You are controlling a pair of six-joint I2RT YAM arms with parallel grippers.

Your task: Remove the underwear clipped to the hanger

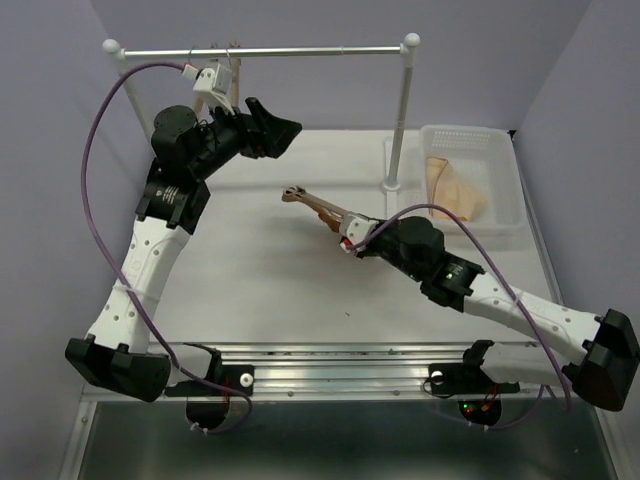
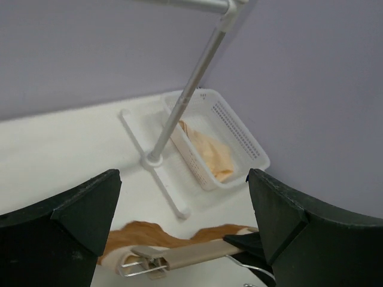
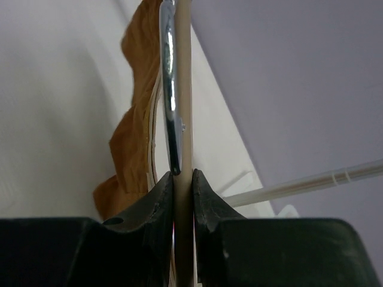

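Note:
My right gripper (image 1: pixel 350 238) is shut on the light-wood hanger (image 1: pixel 325 212) and holds it well above the middle of the table. The rust-brown underwear (image 1: pixel 300 198) hangs along the hanger's length. In the right wrist view both jaws (image 3: pixel 183 174) press the wood bar (image 3: pixel 184 107), with a metal clip (image 3: pixel 169 89) and the underwear (image 3: pixel 136 119) on its left. My left gripper (image 1: pixel 278 124) is open and empty at the back left, apart from the hanger. Its view shows the bar (image 2: pixel 200 253), a clip (image 2: pixel 140 260) and the underwear (image 2: pixel 140 232) below its open fingers (image 2: pixel 78 215).
A white clothes rack (image 1: pixel 260 50) spans the back, its post (image 1: pixel 403 110) standing right of centre. Another wooden hanger (image 1: pixel 228 88) hangs on the rail at the left. A white basket (image 1: pixel 505 160) holding pale beige cloth (image 1: pixel 455 185) stands at the back right; it also shows in the left wrist view (image 2: pixel 239 134).

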